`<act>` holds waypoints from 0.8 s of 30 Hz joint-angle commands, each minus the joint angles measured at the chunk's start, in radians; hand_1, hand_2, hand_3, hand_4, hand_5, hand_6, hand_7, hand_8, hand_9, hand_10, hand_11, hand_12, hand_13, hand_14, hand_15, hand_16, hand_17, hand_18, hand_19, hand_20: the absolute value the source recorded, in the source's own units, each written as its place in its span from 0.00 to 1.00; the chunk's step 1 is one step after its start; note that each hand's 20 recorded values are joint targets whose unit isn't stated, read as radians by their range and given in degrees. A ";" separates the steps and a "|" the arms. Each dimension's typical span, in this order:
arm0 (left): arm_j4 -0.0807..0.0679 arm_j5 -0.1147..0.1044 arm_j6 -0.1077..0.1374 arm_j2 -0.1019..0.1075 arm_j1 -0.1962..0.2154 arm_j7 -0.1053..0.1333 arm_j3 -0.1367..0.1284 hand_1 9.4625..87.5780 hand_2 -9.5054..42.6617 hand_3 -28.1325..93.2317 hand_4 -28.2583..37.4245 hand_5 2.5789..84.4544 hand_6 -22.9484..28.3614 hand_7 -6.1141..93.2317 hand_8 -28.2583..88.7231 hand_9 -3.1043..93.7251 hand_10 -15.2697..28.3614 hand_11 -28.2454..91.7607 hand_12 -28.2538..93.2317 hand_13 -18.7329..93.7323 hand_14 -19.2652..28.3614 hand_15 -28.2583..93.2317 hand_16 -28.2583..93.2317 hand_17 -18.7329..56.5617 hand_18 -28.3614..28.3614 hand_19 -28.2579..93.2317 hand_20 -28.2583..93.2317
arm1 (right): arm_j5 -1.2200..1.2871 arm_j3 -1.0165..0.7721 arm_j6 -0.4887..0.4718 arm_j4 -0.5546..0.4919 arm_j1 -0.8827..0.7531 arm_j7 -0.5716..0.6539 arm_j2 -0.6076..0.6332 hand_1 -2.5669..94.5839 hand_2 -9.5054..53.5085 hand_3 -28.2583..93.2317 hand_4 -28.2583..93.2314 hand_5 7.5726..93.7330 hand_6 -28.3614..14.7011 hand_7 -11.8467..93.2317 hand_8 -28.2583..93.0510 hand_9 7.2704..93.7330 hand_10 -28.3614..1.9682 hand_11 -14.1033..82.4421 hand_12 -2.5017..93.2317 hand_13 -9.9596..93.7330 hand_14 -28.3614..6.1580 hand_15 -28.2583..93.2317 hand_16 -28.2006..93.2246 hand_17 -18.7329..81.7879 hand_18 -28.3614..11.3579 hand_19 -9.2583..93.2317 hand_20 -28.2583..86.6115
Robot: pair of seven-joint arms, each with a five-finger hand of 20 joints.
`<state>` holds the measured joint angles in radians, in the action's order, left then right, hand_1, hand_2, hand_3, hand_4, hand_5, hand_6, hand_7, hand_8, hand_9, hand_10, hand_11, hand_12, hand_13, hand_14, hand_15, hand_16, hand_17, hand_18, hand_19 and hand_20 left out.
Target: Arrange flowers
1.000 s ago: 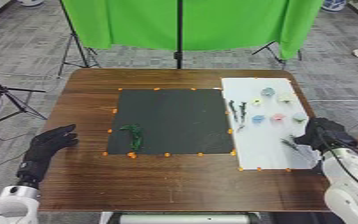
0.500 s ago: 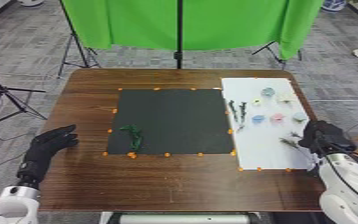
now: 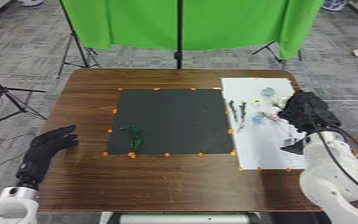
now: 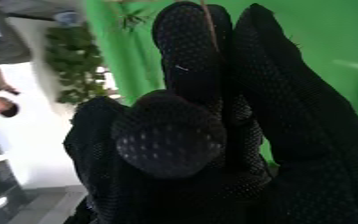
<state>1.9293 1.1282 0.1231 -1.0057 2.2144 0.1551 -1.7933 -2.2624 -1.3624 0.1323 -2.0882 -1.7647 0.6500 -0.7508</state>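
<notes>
On the wooden table point(image 3: 184, 192), the dark mat point(image 3: 171, 120) is looking like the place for my arrangement, with the white board point(image 3: 260, 147) lying to its right as my supply. My right hand point(image 3: 309, 107) is covering the board's right side, and I am judging that the step is carrying a flower stem across to the mat. My left hand point(image 3: 49, 145) is resting by the mat's left side, its fingers loose and apart. My right fingers point(image 4: 189, 57) are lying close together, with the thumb point(image 4: 168, 140) folding in and pinching a thin stem point(image 4: 210, 22). To do this well, I should be lifting clear of the loose blooms before swinging left — a low pass could be dragging the blue flower point(image 3: 258, 118) or the dark twig point(image 3: 243, 112) along — then lowering gently near the green stalk point(image 3: 134, 137), easing the thumb off first so the stem isn't rolling. As for the views, the head view is giving me the layout, mat, board and lying flowers; the wrist view is showing what my own hand is hiding from above, the stem running up along a finger, and a small wispy sprig point(image 4: 133, 19) near its tip.
</notes>
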 commanded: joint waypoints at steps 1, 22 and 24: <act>0.000 0.001 -0.010 0.002 0.005 -0.016 -0.005 0.30 0.28 0.76 0.17 0.55 0.55 0.21 0.18 0.52 0.67 0.42 0.33 0.53 0.80 0.46 0.23 0.38 0.76 0.42 0.46 | -0.007 0.239 0.008 -0.005 0.251 -0.027 -0.145 0.61 0.00 0.70 0.14 0.89 0.60 0.36 0.36 0.99 0.55 0.48 0.29 1.00 0.79 0.73 0.44 0.86 0.40 1.00 0.72; 0.004 0.003 -0.013 0.013 0.008 -0.029 -0.005 0.30 0.29 0.76 0.17 0.54 0.54 0.21 0.18 0.52 0.67 0.42 0.33 0.53 0.80 0.46 0.23 0.38 0.76 0.42 0.46 | 0.197 0.567 0.044 0.247 0.467 -0.013 -0.485 0.62 0.00 0.69 0.15 0.89 0.59 0.36 0.37 0.99 0.55 0.48 0.29 1.00 0.79 0.73 0.42 0.88 0.43 1.00 0.70; 0.003 0.004 -0.016 0.015 0.006 -0.032 -0.007 0.30 0.29 0.76 0.17 0.54 0.54 0.20 0.18 0.52 0.67 0.42 0.33 0.53 0.80 0.46 0.23 0.38 0.76 0.42 0.46 | 0.187 0.570 0.056 0.264 0.458 -0.009 -0.496 0.62 0.00 0.69 0.15 0.89 0.59 0.36 0.37 0.99 0.55 0.48 0.28 1.00 0.80 0.73 0.42 0.88 0.45 1.00 0.68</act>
<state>1.9288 1.1282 0.1156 -0.9946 2.2097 0.1405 -1.7922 -2.1237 -0.8160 0.1411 -1.8550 -1.2967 0.6224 -1.2060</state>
